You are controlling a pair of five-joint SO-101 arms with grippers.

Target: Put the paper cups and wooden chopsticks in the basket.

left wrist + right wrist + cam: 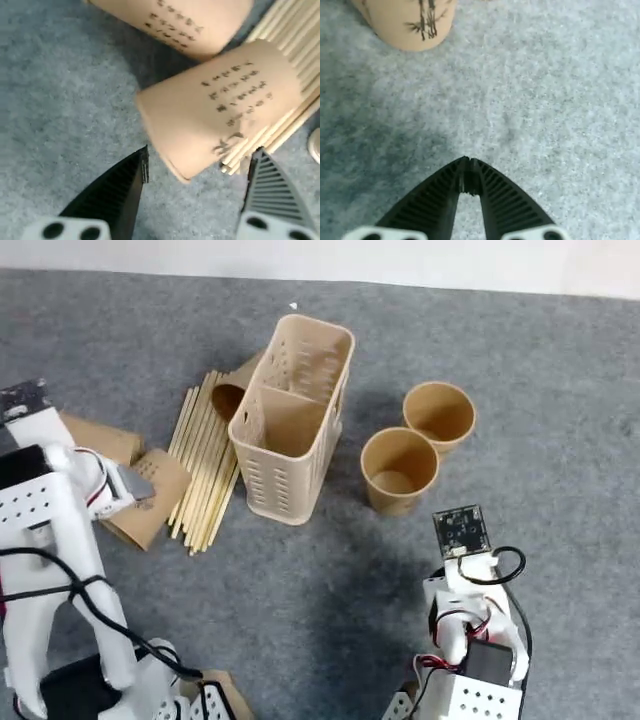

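One toppled paper cup (220, 110) — end between parted left hand (201, 154).

Matt paper cups (400, 472); pale wooden chopsticks (203, 462); perforated plastic basket (290, 420); fuzzy grey carpet (540, 390).

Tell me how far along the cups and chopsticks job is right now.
Done: nothing yet; the basket looks empty. In hand: the left gripper, fingers open, straddles a cup lying on its side by the chopsticks, not gripped yet. Left: that cup, two more lying cups, the two upright cups and all the chopsticks. The right gripper is shut above the carpet.
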